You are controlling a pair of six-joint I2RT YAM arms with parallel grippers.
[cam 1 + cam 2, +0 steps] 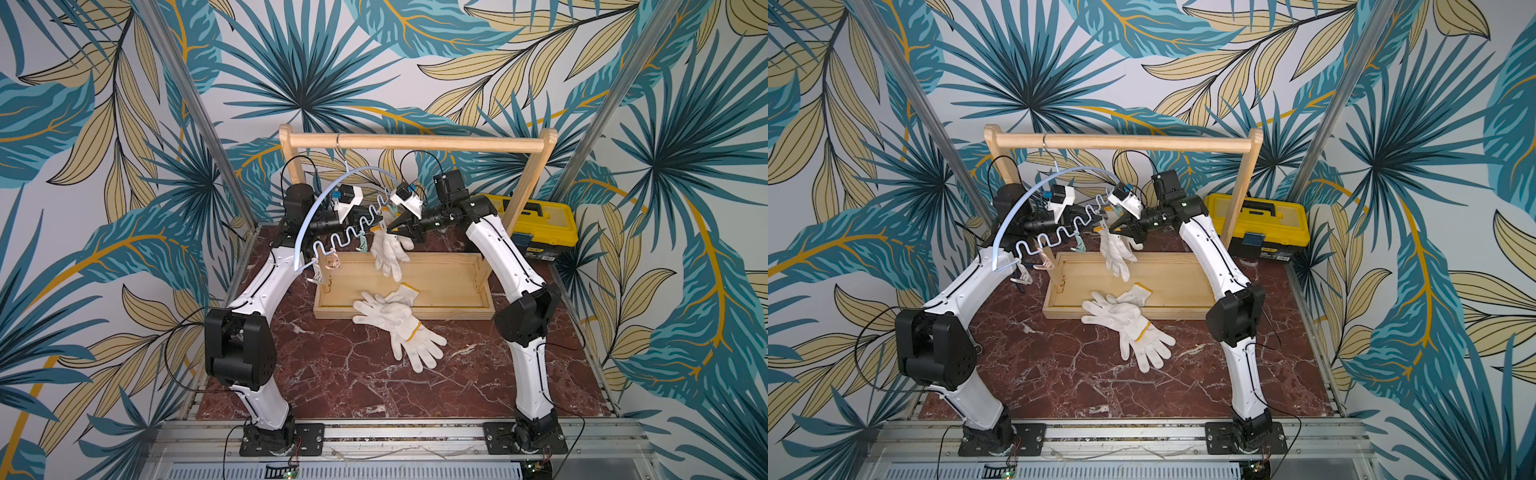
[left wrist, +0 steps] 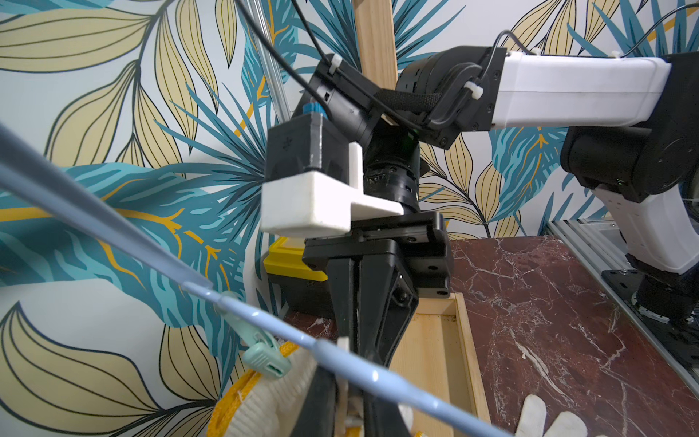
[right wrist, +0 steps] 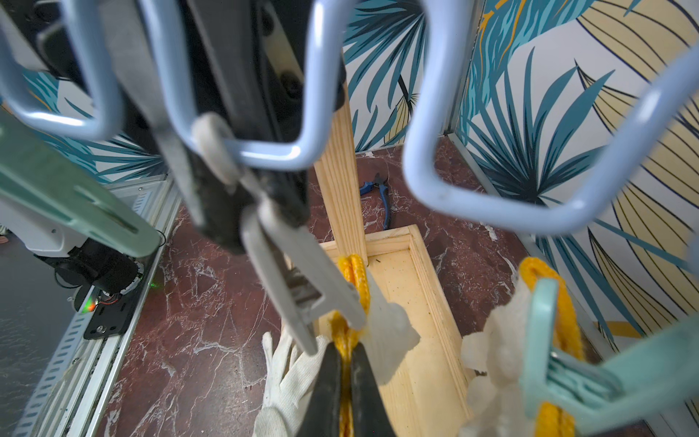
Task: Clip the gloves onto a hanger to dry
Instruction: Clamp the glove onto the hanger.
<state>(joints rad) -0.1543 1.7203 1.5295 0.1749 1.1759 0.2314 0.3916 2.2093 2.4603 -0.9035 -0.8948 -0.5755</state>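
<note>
Farthest left, the left gripper reaches in beside the pale-blue wavy plastic hanger. It pinches the handles of a grey-white plastic clip, fingers nearly together on them, so the clip's mouth stands spread. The likeliest failure starts here. The handles look small and slick, and if the fingers slide off, the clip would snap shut on nothing or on a mere thread of trim. The hanger hangs free by its hook from the round wooden rail, so any push could also swing the clip away from the cloth. Further right, the right gripper has its fingers pressed together on the yellow-trimmed cuff of a white knitted glove. Letting go before the clip bites would drop it into the shallow wooden tray below.

The cuff's yellow edge rises from between the right fingers and lies against the tip of one clip jaw, just below the left fingers. Whether it sits fully inside the mouth cannot be told. Further along the hanger, a mint-green clip grips another glove. Loose gloves lie heaped across the tray's front rim and the red marble tabletop, well apart from both grippers.
</note>
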